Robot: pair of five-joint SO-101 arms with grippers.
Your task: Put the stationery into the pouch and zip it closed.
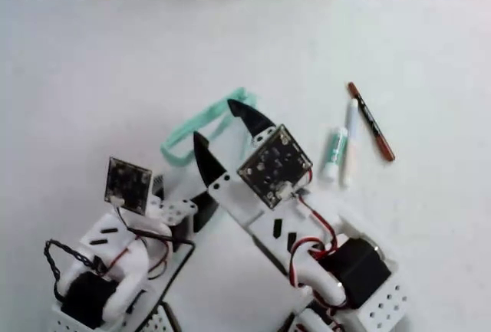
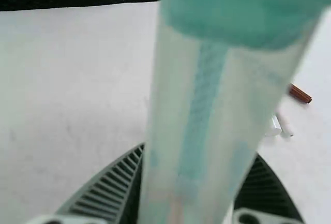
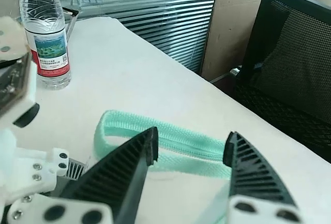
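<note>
A translucent pouch [image 1: 182, 145] with teal edging lies at the table's middle. One end of the pouch [image 2: 207, 79] rises between the fingers of my left gripper [image 2: 199, 157], which is open around it. My right gripper [image 1: 215, 121] hovers open over the pouch's teal edge [image 3: 170, 137], with its black fingers [image 3: 129, 169] spread to either side. To the right lie a brown pen [image 1: 371, 122], a white pen [image 1: 350, 144] and a short green-and-white stick [image 1: 334, 152]. The brown pen's end [image 2: 300, 93] also shows beyond the pouch.
A water bottle [image 3: 45, 32] stands on the table past the left arm's white body [image 3: 20, 131]. A black mesh chair [image 3: 289, 69] is beyond the table edge. Bare white tabletop [image 1: 115, 64] stretches to the far left.
</note>
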